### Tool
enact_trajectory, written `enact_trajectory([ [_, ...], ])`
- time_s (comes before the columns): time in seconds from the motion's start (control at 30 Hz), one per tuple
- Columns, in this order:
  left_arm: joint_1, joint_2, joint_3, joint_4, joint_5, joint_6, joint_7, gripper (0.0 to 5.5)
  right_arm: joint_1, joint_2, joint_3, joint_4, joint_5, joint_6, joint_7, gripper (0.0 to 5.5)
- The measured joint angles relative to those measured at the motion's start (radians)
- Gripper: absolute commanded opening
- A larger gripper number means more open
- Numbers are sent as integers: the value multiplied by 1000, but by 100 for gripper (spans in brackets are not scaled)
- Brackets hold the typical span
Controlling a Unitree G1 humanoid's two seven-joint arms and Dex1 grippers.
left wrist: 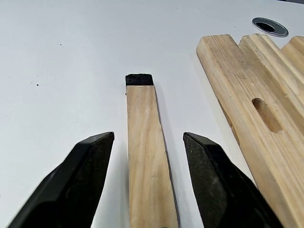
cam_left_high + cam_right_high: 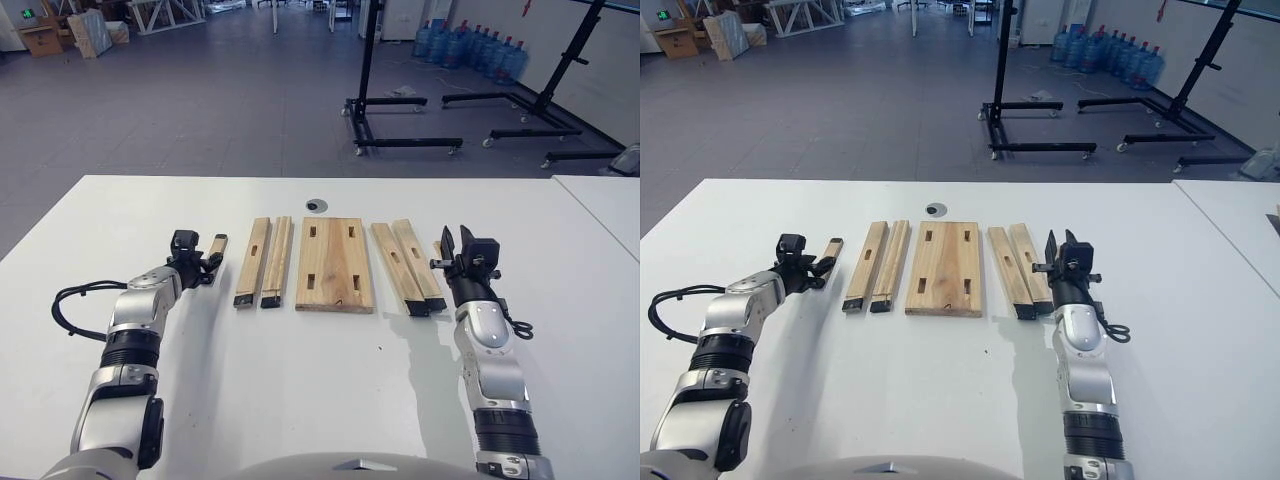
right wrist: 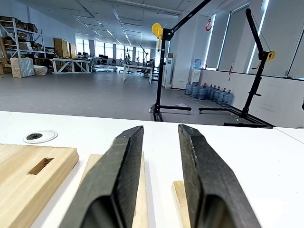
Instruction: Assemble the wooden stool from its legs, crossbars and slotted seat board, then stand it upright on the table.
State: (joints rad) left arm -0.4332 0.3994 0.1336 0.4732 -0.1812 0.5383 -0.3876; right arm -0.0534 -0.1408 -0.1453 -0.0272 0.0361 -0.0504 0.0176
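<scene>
Crossbar (image 1: 145, 161) between spread left claw (image 1: 148, 137) jaws

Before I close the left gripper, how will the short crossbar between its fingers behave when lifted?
Probably stiff and light: the crossbar is a short solid wooden strip. Flat on the table, it should not roll. The left gripper straddles it about evenly.

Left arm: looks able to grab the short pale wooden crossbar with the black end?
Probably yes. The left gripper is open, its black fingers either side of the short pale wooden crossbar lying flat on the white table. The nearest wooden leg lies apart, so nothing blocks closing.
</scene>
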Motion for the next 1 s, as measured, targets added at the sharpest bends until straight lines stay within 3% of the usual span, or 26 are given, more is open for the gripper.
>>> enact_trajectory([
  [0.37, 3, 23, -32, -3, 32, 72, -1, 127, 6, 0, -2, -13, -18, 6, -16, 135],
  [0.57, 32, 24, -61, -77, 34, 100, -22, 127, 6, 1, -1, -21, -23, 9, -23, 135],
  [0.67, 31, 4, -6, -162, 73, 3, 128, 127, -8, -5, -12, -32, 13, 62, 4, 135],
  [0.77, -50, -3, -6, -362, 93, -117, 178, 127, -84, -15, -42, -121, 219, 212, 100, 135],
  [1.0, -63, -75, -205, -701, -28, -169, -50, 127, -163, 3, -86, -354, 992, 639, 175, 135],
])
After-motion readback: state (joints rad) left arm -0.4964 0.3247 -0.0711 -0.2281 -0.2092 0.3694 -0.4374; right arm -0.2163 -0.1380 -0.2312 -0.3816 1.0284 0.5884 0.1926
